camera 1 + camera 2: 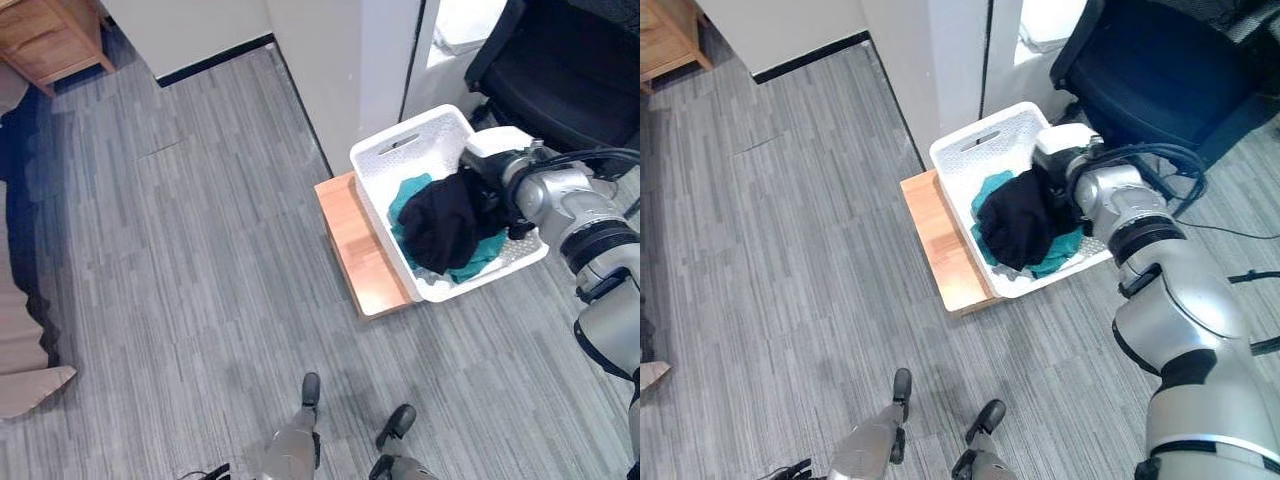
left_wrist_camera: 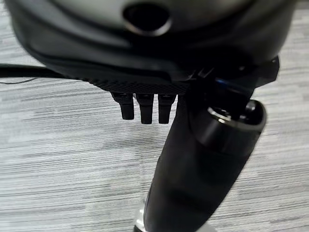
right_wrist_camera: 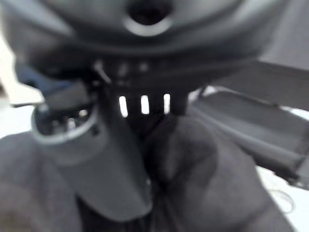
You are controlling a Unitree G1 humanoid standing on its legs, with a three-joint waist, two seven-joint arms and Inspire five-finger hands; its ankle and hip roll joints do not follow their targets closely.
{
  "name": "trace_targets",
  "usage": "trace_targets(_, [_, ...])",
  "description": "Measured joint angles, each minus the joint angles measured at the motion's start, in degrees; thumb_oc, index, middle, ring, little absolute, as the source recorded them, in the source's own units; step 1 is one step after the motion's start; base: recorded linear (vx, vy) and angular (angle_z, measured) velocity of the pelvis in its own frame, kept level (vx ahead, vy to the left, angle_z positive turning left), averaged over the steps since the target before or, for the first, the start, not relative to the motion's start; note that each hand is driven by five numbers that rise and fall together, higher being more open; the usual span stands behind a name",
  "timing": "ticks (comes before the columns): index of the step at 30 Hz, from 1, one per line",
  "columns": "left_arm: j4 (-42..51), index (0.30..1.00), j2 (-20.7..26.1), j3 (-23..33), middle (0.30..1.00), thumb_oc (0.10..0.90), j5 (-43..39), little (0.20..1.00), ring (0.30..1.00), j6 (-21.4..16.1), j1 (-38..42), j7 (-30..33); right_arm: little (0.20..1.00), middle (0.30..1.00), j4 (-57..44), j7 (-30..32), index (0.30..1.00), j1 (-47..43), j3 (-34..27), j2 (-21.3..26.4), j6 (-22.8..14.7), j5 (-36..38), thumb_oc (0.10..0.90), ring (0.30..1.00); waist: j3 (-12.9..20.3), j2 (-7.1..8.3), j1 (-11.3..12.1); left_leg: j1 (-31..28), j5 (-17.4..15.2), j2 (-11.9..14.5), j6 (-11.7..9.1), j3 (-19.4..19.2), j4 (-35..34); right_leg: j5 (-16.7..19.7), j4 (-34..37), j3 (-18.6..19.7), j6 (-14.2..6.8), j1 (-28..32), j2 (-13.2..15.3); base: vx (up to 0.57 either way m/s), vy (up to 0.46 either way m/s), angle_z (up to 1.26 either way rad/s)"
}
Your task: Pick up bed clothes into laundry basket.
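Gripping black garment (image 1: 440, 222), right hand (image 1: 487, 188) above white laundry basket (image 1: 405, 142) | teal cloth (image 1: 408, 195) beneath | left hand (image 2: 203, 159) open, holding nothing

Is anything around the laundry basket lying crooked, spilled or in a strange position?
The white laundry basket sits only partly on a low wooden board, overhanging it toward the chair, so it may rest unevenly. The black garment and teal cloth are inside it; nothing has spilled on the floor.
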State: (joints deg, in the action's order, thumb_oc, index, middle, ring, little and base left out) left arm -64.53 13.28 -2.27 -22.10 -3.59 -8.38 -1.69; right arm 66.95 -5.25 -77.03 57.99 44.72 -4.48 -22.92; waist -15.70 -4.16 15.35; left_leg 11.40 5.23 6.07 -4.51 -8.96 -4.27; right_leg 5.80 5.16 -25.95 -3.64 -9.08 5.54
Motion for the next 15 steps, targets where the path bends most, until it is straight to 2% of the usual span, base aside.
trace_targets(1, [-0.01,0.9,-0.07,-0.01,0.9,0.8,-0.23,0.9,0.9,0.01,-0.12,0.03,0.3,0.3,0.14,0.45,0.3,0.0,0.01,0.3,0.09,-0.49,0.4,0.3,-0.09,-0.22,-0.05,0.16,0.0,-0.05,0.0,0.01,-0.03,-0.01,0.0,-0.14,-0.01,-0.16,-0.01,0.0,0.0,0.0])
trace_targets(2, [0.06,0.9,-0.08,-0.01,0.9,0.8,-0.24,0.9,0.9,0.02,-0.19,0.03,0.721,0.721,0.04,0.46,0.721,0.0,-0.02,0.3,0.03,-0.51,0.681,0.721,-0.11,-0.3,-0.1,0.2,0.0,-0.03,0.0,0.0,-0.02,-0.01,0.0,-0.13,-0.01,-0.25,-0.01,0.0,0.0,0.0])
trace_targets(3, [0.5,0.9,-0.17,-0.16,0.9,0.8,-0.28,0.9,0.9,0.08,-0.2,0.03,0.9,0.9,0.14,0.47,0.9,0.02,-0.66,0.3,0.0,-0.46,0.8,0.9,-0.22,-0.49,-0.12,0.21,0.0,-0.02,0.0,0.0,-0.02,-0.01,0.0,-0.11,-0.01,-0.25,-0.03,0.0,0.0,0.0])
trace_targets(7, [5.05,0.9,-0.48,-3.83,0.9,0.8,-0.35,0.9,0.9,0.04,-0.33,-0.09,0.9,0.9,0.04,0.33,0.9,-0.33,-1.6,0.02,0.03,0.17,0.8,0.9,-0.31,-1.32,-0.16,0.25,0.11,-0.01,0.14,0.01,-0.02,0.0,0.0,-0.13,-0.01,-0.26,-0.04,0.0,0.0,0.0])
trace_targets(13, [6.73,0.9,-0.43,-3.98,0.9,0.8,-0.36,0.9,0.9,-0.05,-0.2,-0.09,0.9,0.9,-1.26,0.32,0.9,-3.76,0.24,-0.18,0.18,0.81,0.8,0.9,-0.22,-1.45,-0.73,-0.22,0.15,0.02,0.14,-0.21,-0.01,0.05,-0.01,0.11,0.04,0.1,-0.06,0.01,0.012,-0.02])
trace_targets(15, [7.35,0.9,-0.31,-4.32,0.9,0.8,-0.36,0.9,0.9,0.21,-0.14,0.12,0.9,0.9,-5.16,-0.16,0.9,-4.71,1.26,0.2,1.71,0.84,0.8,0.9,-0.2,-1.44,-1.14,-0.53,0.15,0.0,0.15,-0.44,-0.09,0.08,-0.01,0.36,0.06,0.25,-0.14,0.02,0.032,-0.06])
